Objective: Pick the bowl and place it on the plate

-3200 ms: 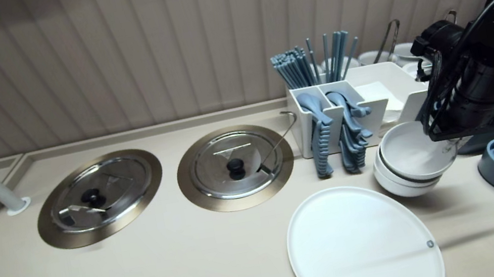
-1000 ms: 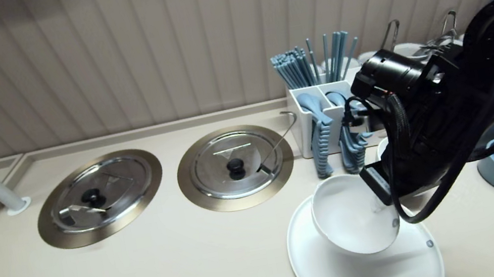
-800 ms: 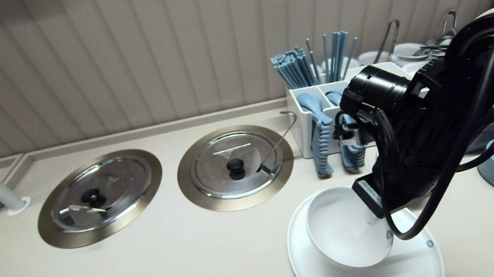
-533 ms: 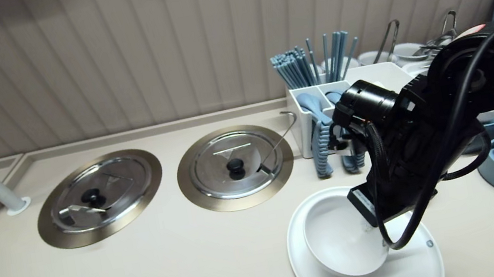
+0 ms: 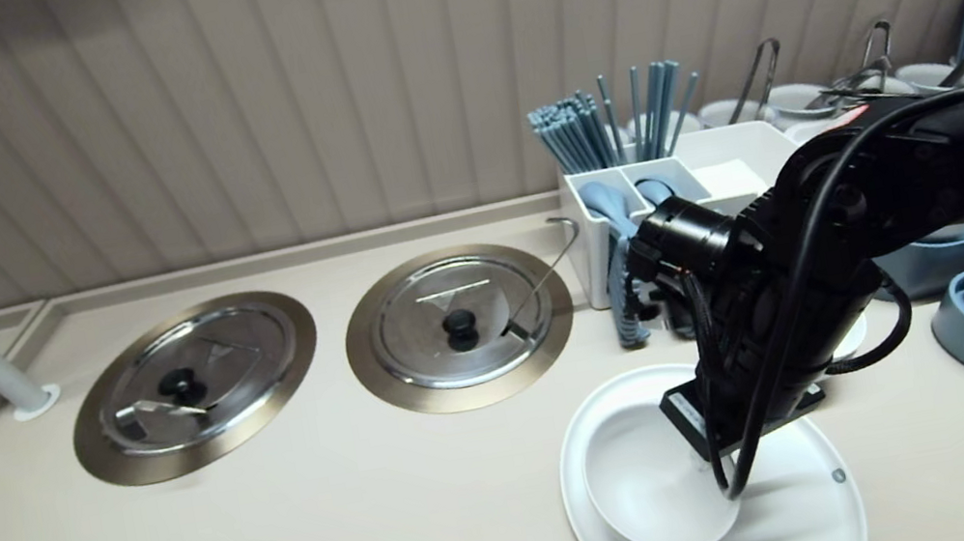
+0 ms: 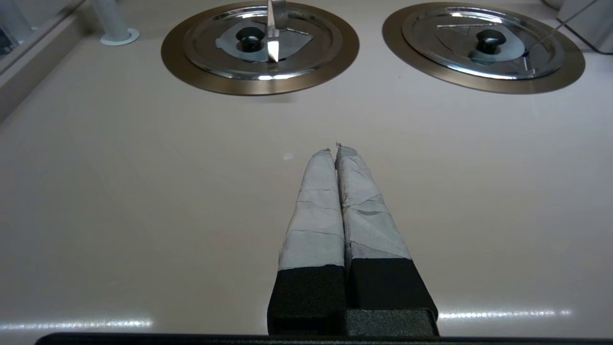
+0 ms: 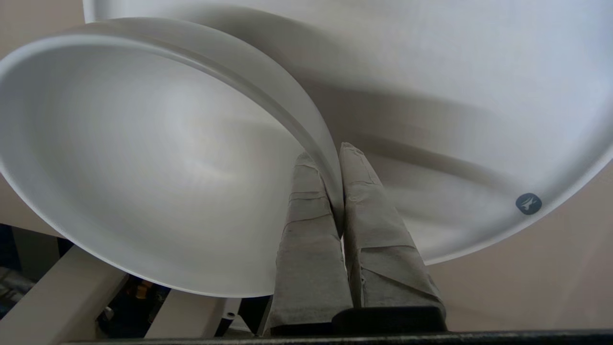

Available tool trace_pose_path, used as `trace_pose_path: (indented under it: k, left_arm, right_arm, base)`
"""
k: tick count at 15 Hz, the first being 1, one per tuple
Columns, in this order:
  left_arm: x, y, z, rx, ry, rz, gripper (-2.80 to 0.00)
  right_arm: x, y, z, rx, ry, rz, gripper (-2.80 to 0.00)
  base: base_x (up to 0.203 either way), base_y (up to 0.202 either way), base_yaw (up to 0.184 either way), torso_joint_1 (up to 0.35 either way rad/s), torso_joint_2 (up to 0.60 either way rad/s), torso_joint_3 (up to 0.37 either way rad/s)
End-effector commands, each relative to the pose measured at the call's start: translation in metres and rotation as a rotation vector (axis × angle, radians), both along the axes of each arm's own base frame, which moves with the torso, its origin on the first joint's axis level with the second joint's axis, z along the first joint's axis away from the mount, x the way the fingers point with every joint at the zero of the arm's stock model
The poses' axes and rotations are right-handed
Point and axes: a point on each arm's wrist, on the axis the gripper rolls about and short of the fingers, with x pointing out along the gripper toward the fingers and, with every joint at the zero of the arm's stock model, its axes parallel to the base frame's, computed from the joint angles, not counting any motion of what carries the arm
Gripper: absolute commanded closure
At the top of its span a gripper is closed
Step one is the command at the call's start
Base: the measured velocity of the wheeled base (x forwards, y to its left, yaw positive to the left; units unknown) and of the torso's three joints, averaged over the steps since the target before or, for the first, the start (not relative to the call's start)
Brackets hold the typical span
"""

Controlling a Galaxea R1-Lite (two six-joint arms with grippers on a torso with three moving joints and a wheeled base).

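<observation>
White bowl [image 5: 651, 489] hangs tilted over the round plate [image 5: 807, 515] in the head view. Right wrist view: right end effector [image 7: 335, 155] pinches its rim, one finger inside, hence the tilt. Left wrist view: left end effector [image 6: 336, 149] closed, empty, above the desk [image 6: 143, 191].

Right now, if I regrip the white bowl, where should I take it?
Take the white bowl by its thin rim on the side facing the arm, one finger inside, one outside, as the right gripper pinches it now; its body looks too wide to span.
</observation>
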Motion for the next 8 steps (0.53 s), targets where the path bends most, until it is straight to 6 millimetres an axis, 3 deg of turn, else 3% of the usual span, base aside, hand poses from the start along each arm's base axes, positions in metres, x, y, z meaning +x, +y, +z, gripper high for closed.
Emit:
trace_pose_path:
  k: [1,8]
  left_arm:
    - [0.0006,0.0,-0.002,0.0,0.007,0.0,0.0]
    - [0.0006,0.0,-0.002,-0.001,0.007,0.0,0.0]
  right_arm:
    - [0.0007,0.0011,-0.0034,-0.001,0.004,0.0,0.0]
    - [0.0027,0.0019,-0.0051,0.019,-0.025,-0.008,0.0]
  base:
    - [0.0,0.0,0.0,0.0,0.0,0.0]
    - [0.0,0.0,0.0,0.0,0.0,0.0]
